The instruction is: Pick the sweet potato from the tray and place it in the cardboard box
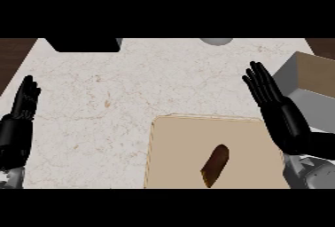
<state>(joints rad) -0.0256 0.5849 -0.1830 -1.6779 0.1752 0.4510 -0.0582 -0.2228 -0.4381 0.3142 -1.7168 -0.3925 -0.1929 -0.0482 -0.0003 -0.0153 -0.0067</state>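
The sweet potato (pixel 215 165) lies on the tray (pixel 177 146), a brown oblong set at a slant, its upper end toward one o'clock and its lower end toward seven. It sits a little right of the tray's middle, apart from every rim that shows, and nothing touches it.

The right hand (pixel 278 111) stands over the tray's right edge, at about one to two o'clock from the sweet potato. Its fingers are straight and held together, pointing up the view toward eleven o'clock, and it grasps nothing. The palm faces inward, toward the tray. The hand is near the sweet potato but clearly apart from it, with bare tray surface between them. The grey forearm enters from the lower right corner.

The cardboard box (pixel 311 80) sits at the view's right edge, at about two o'clock from the sweet potato and just beyond the right hand's fingers. Its grey outer wall and tan inside both show; part of it is cut off by the edge.

The left hand (pixel 23 106) rests at the far left edge, at nine to ten o'clock from the sweet potato and well apart from it, fingers straight and up, empty.

The tray lies on a pale marbled counter (pixel 98 88). Along the top edge are a dark object (pixel 85 43) at about eleven o'clock and a grey round thing (pixel 216 41) at twelve, both cut off.
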